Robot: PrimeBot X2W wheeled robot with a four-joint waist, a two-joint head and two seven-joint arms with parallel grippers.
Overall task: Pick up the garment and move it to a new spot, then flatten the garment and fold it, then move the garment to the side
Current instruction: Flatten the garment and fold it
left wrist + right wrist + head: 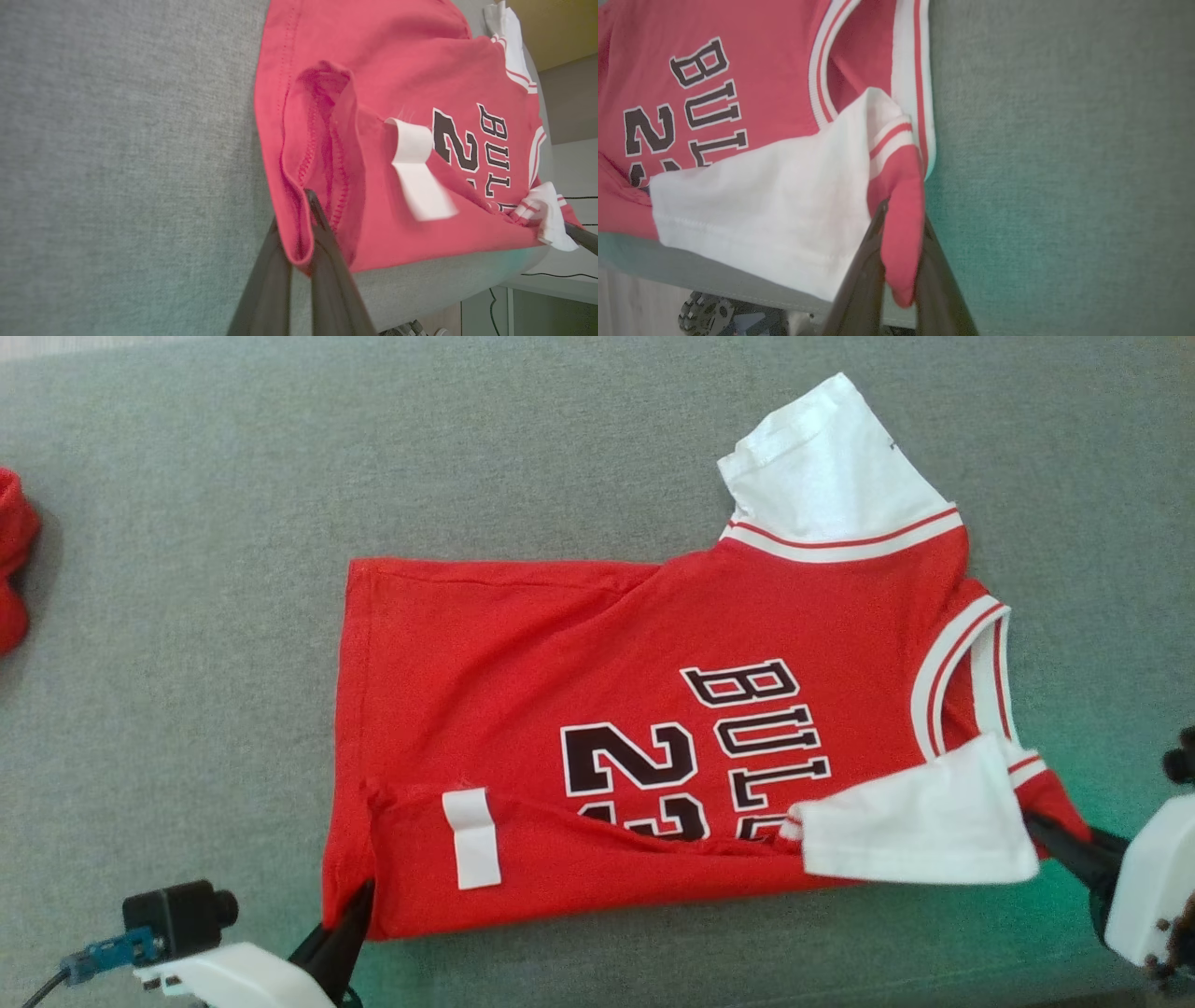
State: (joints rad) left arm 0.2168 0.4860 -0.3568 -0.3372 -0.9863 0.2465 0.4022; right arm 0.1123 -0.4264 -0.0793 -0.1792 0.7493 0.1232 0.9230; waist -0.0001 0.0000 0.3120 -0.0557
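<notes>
- Across the middle of the grey table (187, 728), as seen from the head, the garment (560, 653) lay mostly flat. It was a red jersey, collar toward the robot's right and hem toward its left, with the near long edge turned over onto the printed front.
- At the near hem corner the left tool (347, 907) was clamped on the garment. The left wrist view added what the head view hid: a doubled hem fold, stitched inside turned out, pinched between the dark fingers (327, 247).
- By the near white sleeve (920, 835) the right tool (1044, 829) was clamped on the red shoulder. The right wrist view showed that cloth squeezed between the fingers and poking out behind their tips.
- A white label (471, 840) lay on the turned-over strip. From the left wrist it stood curled off the cloth.
- Both wrist views showed the table's front edge close to the garment's near side.
- Bare grey surface spread beyond the far sleeve (831, 467), past the collar, and leftward up to another red cloth (14, 560).
</notes>
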